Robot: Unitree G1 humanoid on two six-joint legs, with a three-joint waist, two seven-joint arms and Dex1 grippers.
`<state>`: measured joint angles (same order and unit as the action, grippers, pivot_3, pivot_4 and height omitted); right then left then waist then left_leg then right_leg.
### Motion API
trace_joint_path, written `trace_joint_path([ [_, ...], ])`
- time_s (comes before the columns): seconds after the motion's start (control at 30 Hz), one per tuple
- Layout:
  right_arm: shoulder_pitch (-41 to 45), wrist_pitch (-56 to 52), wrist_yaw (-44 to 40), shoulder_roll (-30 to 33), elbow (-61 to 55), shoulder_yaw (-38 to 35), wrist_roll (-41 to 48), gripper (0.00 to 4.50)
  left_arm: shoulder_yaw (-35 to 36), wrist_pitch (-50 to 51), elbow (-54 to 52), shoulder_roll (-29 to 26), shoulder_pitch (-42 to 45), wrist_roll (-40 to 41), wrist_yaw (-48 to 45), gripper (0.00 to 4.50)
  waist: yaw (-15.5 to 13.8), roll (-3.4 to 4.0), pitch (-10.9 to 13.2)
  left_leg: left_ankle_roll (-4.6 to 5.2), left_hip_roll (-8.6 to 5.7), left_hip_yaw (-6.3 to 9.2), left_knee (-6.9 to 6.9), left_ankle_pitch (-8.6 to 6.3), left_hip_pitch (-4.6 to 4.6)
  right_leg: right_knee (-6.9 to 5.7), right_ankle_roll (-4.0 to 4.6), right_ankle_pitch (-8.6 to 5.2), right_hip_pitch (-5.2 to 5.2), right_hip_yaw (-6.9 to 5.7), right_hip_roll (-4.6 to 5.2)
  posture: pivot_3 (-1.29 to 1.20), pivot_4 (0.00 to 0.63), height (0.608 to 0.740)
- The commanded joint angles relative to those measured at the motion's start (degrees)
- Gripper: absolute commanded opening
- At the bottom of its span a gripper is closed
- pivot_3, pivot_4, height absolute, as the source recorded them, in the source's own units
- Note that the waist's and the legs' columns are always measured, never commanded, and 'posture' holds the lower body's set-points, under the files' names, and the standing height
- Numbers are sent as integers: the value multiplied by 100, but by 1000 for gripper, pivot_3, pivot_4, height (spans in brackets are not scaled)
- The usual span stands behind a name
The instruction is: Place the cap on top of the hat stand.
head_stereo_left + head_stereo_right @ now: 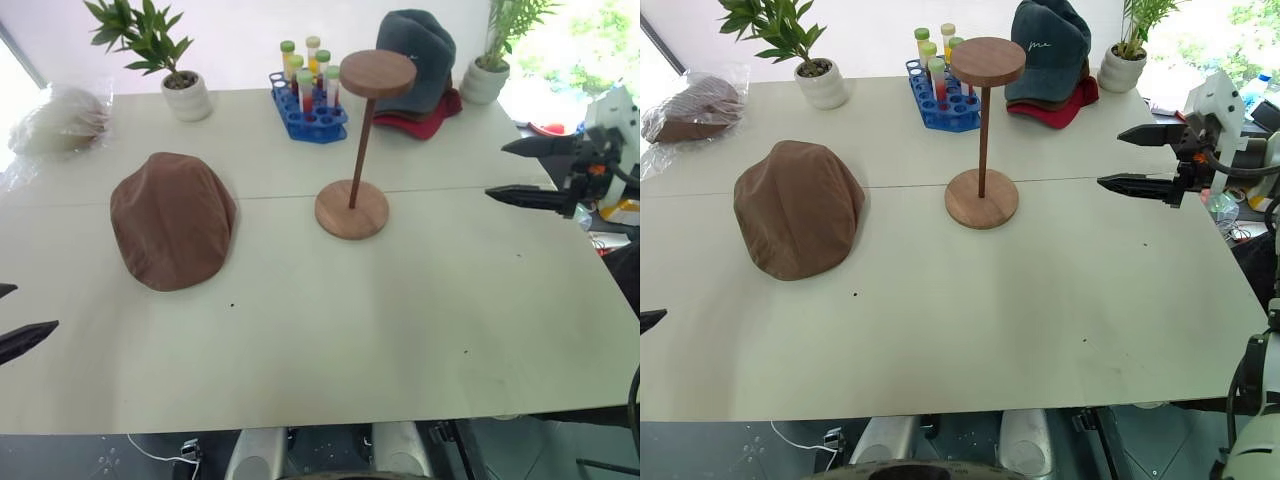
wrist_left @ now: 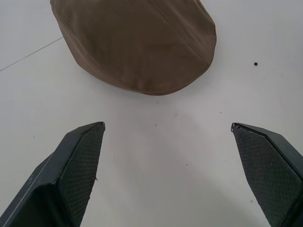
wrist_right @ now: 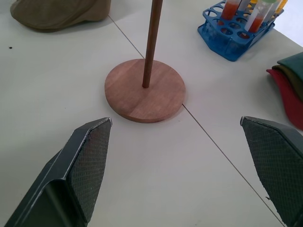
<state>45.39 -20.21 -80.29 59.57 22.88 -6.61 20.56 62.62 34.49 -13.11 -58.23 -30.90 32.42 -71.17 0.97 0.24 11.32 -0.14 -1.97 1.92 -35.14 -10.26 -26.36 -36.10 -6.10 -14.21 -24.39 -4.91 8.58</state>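
Brown flat cap (image 1: 172, 219) lying flat on white table, crown up, well left of hat stand (image 1: 356, 145), reddish-brown wooden stand upright near table centre, top disc bare

the two head views look forward and down over the whole tabletop (image 1: 400, 330), sharing everything from near edge to far edge. the left wrist view sits low and close, facing the cap (image 2: 137, 42); the right wrist view faces the hat stand (image 3: 144, 90) base, sharing both with the head views.
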Motion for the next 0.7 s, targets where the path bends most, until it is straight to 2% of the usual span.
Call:
trace_joint_path([
  [0.03,71,112,-27,14,-28,-134,59,4458,210,-122,-4,3,11,-71,-72,4500,-1,0,0,0,0,-1,0,0,0,0,0,0,-1,2,0,0,150,728],
  [0.47,89,39,67,-33,-108,-177,137,4458,-25,-171,5,7,381,-130,114,4500,-2,-1,0,2,0,-9,-3,1,1,-7,-4,4,-1,6,-2,0,150,728],
  [0.6,194,-209,-4,-24,-242,-134,253,4458,-276,-194,-267,16,704,-44,323,4500,-3,-1,-1,3,0,-9,-7,2,2,-10,-4,5,1,7,-3,0,150,728],
  [0.7,274,-540,-154,-22,-733,-93,483,4458,-723,-303,-668,74,1067,-64,651,4500,-22,0,-1,10,0,-8,-10,7,3,-12,-11,9,3,8,-3,0,150,728],
])
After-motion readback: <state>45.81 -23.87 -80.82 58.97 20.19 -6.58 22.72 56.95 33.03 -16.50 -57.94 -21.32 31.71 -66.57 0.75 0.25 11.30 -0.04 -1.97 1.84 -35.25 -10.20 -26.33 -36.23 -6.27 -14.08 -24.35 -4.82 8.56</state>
